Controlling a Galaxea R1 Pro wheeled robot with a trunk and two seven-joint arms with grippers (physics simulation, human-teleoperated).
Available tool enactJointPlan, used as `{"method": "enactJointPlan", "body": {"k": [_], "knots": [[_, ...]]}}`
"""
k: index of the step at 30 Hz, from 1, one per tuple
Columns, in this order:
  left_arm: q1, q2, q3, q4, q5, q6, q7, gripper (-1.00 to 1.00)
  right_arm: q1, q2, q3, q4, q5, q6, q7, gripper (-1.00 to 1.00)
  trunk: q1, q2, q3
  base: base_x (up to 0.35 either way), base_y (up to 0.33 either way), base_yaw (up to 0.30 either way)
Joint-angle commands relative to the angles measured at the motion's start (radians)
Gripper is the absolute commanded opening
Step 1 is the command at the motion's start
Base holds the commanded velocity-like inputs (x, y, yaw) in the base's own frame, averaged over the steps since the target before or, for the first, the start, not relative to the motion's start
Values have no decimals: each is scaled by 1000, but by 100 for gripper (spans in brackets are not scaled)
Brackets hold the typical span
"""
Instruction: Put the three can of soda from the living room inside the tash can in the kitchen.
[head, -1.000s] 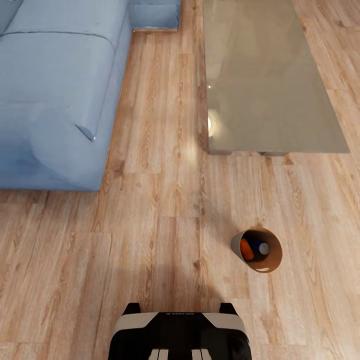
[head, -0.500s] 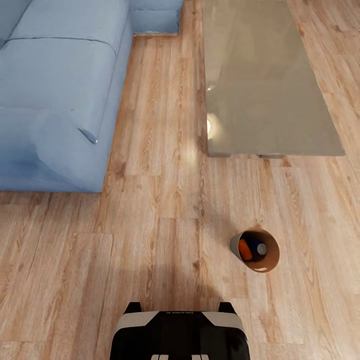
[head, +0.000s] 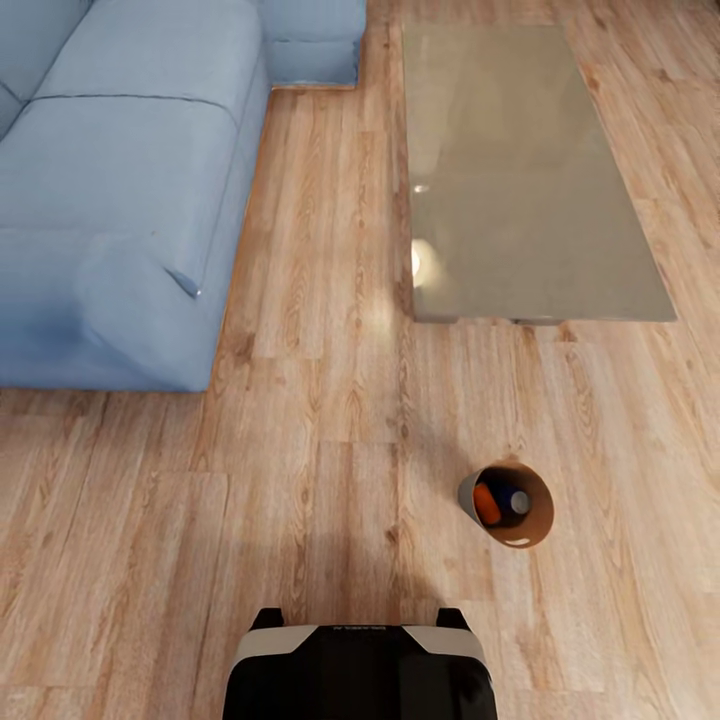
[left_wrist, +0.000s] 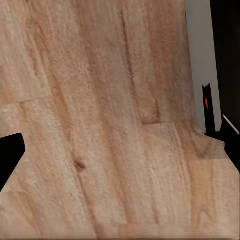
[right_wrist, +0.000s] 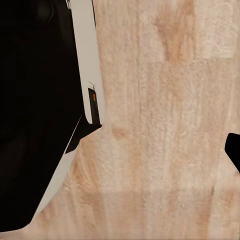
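The tash can (head: 528, 530), a small tapered grey bin with a tan inside, stands on the wood floor of the living room, ahead of my base and to its right. Inside it lie an orange can of soda (head: 487, 503) and a dark blue can of soda (head: 516, 500) with a silver top. My left gripper (left_wrist: 120, 160) hangs over bare floor with one dark fingertip (left_wrist: 9, 156) at the picture's edge. My right gripper (right_wrist: 125, 150) likewise shows one fingertip (right_wrist: 233, 150), and nothing lies between the fingers of either.
A blue sectional sofa (head: 120, 190) fills the left. A glass-topped low table (head: 520, 170) stands ahead on the right, beyond the bin. Open floor runs between them. My black and white base (head: 360, 670) sits at the bottom edge, and both wrist views show its side.
The whole head view has shifted: sofa, table and bin sit a little farther off and more of the table's far end shows. The bin and its cans have not moved on the floor.
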Motion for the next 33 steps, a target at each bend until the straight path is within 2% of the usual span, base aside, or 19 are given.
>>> {"method": "enactJointPlan", "body": {"k": [1,8,11,12,14,15,17,18,19,20,22,24,29,33], "knots": [[0,0,0,3,0,2,0,100,0,-1,0,9,0,-3,-2,100,-4,7,5,0,0,0],[0,-3,-5,38,-3,7,-4,100,0,-4,1,66,2,-11,-10,100,-31,56,38,0,0,0],[0,-4,-6,44,-5,8,-34,100,0,-4,4,97,4,-13,-27,100,-42,77,52,0,0,0],[0,-6,-6,48,-5,11,-98,100,0,-3,19,133,19,-12,-64,100,-46,84,57,0,0,0],[0,-8,-3,49,-4,18,-137,100,0,-3,42,158,47,-9,-97,100,-54,98,67,0,0,0],[0,-11,-2,50,-3,24,-152,100,0,-2,68,178,84,-7,-140,100,-58,105,71,0,0,0],[0,-19,0,50,-3,65,-181,100,0,1,90,196,121,-1,-194,100,-65,119,81,0,0,0],[0,-23,1,51,-3,87,-187,100,0,3,98,203,138,5,-221,100,-69,126,86,0,0,0],[0,-31,1,50,-2,137,-197,100,0,7,110,215,169,22,-265,100,-73,133,90,0,0,0],[-1,-45,-2,50,-3,205,-205,100,0,14,122,224,218,58,-306,100,-77,140,95,0,0,0],[-1,-57,-4,50,-3,243,-209,100,-1,20,128,228,251,85,-334,100,-84,154,105,0,0,0],[-1,-66,-4,51,-3,271,-211,100,-3,33,132,229,271,120,-353,100,-92,168,114,0,0,-6],[-2,-79,-5,51,-4,293,-210,100,-6,44,134,230,283,186,-367,100,-111,203,138,0,0,-12],[-2,-103,-8,50,-4,315,-209,100,-9,64,135,227,286,202,-370,100,-127,231,157,0,0,-21]]}}
